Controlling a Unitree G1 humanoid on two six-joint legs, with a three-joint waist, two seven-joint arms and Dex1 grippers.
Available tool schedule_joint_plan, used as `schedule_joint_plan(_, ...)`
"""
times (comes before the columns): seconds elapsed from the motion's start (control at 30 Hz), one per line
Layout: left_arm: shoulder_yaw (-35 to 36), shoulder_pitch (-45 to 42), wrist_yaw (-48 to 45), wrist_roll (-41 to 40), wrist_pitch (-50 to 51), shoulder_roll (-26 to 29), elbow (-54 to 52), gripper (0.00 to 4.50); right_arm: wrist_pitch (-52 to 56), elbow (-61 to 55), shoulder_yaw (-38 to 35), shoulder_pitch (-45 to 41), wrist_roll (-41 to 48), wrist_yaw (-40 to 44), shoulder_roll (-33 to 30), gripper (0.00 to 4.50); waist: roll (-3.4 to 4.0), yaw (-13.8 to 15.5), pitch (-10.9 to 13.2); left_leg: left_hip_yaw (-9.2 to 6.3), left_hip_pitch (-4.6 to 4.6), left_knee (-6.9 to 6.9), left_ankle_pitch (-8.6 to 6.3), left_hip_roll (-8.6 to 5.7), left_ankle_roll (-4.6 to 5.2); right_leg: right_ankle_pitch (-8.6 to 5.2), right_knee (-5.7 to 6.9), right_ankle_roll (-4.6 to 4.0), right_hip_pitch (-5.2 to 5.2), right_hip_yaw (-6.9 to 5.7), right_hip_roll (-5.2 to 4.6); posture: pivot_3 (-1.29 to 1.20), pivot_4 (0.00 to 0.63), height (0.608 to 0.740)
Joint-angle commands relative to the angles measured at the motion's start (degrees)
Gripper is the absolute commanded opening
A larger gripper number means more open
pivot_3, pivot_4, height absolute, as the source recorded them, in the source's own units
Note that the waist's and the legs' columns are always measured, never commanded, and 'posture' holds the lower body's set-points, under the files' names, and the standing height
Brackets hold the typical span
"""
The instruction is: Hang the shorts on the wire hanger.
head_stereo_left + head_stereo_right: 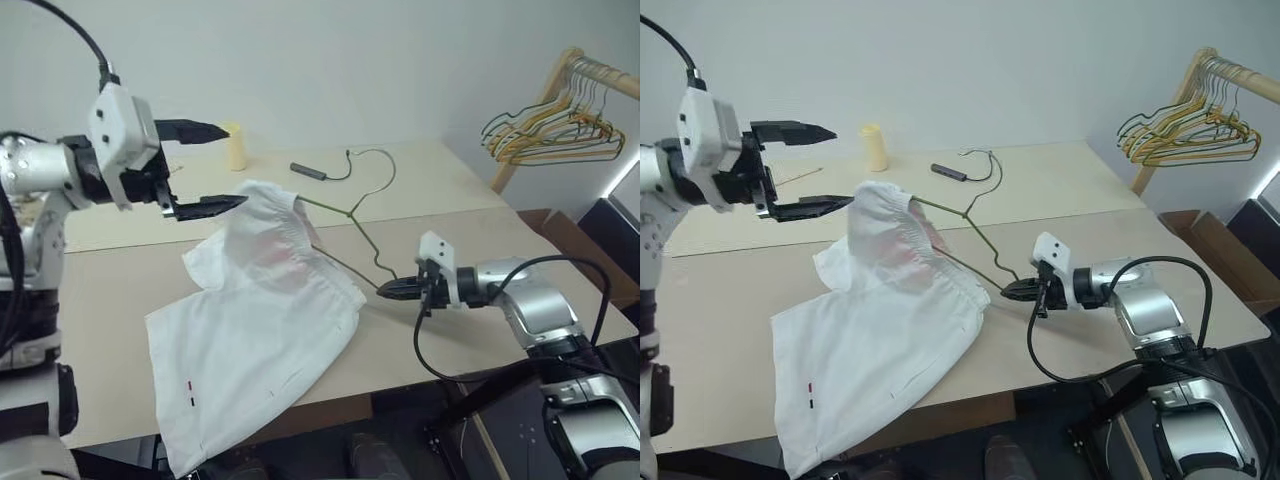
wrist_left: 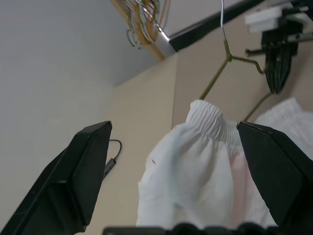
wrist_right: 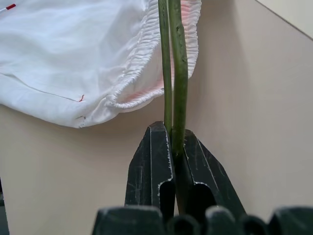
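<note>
Pinching the wire hanger [image 1: 352,214] at its lower end, our right gripper [image 1: 385,289] sits at 3 o'clock of the shorts [image 1: 255,335]; our left gripper [image 1: 208,166] hovers spread wide at 11 o'clock, empty. From the left wrist, 1 end of the gathered waistband is draped up over the hanger's arm, the rest sagging onto the table [image 1: 120,290]. From the right wrist, both fingers clamp 2 olive-green wires. We judge the white fabric light, limp and slippery; grasp the waistband.
</note>
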Motion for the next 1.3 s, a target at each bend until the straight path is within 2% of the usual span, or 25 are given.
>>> schedule_joint_plan(0.03,-3.2,-2.9,-7.1,1.3,-2.7,0.4,4.7,4.45,-2.8,-3.4,0.9,-2.4,-1.3,1.3,-0.4,0.00,0.00,-0.1,0.0,0.00,-0.01,0.00,0.00,0.00,0.00,0.00,0.00,0.00,-0.01,0.00,0.00,-0.13,0.000,0.740)
schedule_joint_plan(0.13,-5.4,-4.1,-12.2,1.6,-4.2,0.0,7.2,4.45,-1.3,-4.5,2.0,-3.0,-2.2,0.9,-0.1,0.00,0.00,-0.2,0.0,-0.01,-0.10,0.01,0.00,0.00,0.00,0.00,0.02,0.00,-0.08,0.00,0.00,-0.14,0.000,0.740)
schedule_joint_plan(0.47,-10.3,-7.6,-14.5,5.3,-2.0,-4.5,12.1,4.45,0.1,-6.4,5.0,-4.7,-4.1,1.5,0.2,0.00,0.00,-0.5,0.0,-0.02,-0.11,0.05,0.00,0.00,0.00,0.00,0.04,0.01,-0.08,0.00,0.00,-0.15,0.000,0.740)
schedule_joint_plan(0.57,-11.9,-7.3,-15.5,6.4,-1.6,-4.4,12.2,3.86,-0.7,-6.6,6.0,-4.6,-5.2,1.4,0.0,0.00,0.00,-0.6,0.0,-0.02,-0.11,0.05,0.00,0.01,0.01,0.00,0.05,0.01,-0.09,0.00,0.00,-0.15,0.000,0.740)
schedule_joint_plan(0.93,-15.5,-6.6,-15.6,7.3,-1.3,-4.0,13.3,0.20,-0.7,-7.0,6.5,-4.7,-6.1,1.8,0.0,0.00,0.00,-0.6,0.0,-0.03,-0.12,0.06,0.00,0.01,0.01,0.00,0.05,0.01,-0.10,0.00,0.00,-0.15,0.000,0.740)
schedule_joint_plan(0.97,-15.8,-6.6,-15.6,7.6,-1.7,-3.9,13.4,0.03,-1.2,-6.9,6.4,-4.6,-6.2,1.6,0.1,0.00,0.00,-0.6,0.0,-0.03,-0.12,0.06,0.00,0.01,0.01,0.00,0.05,0.01,-0.10,0.00,0.00,-0.15,0.000,0.740)
schedule_joint_plan(1.17,-16.3,-6.3,-15.2,11.6,-4.7,-4.1,14.7,0.03,-8.8,-7.0,5.0,-3.0,-7.4,-0.8,1.1,0.00,0.00,-0.6,0.0,-0.03,-0.11,0.06,0.00,0.01,0.01,0.00,0.06,0.01,-0.10,0.00,0.00,-0.16,0.000,0.740)
schedule_joint_plan(1.3,-15.8,-5.9,-15.1,12.7,-7.4,-4.1,15.2,0.03,-8.8,-5.8,4.3,-3.6,-8.2,-4.1,2.9,0.00,0.00,-0.6,0.0,-0.01,-0.12,0.06,0.00,0.01,0.01,0.00,0.06,0.01,-0.10,0.02,0.00,-0.16,0.000,0.740)
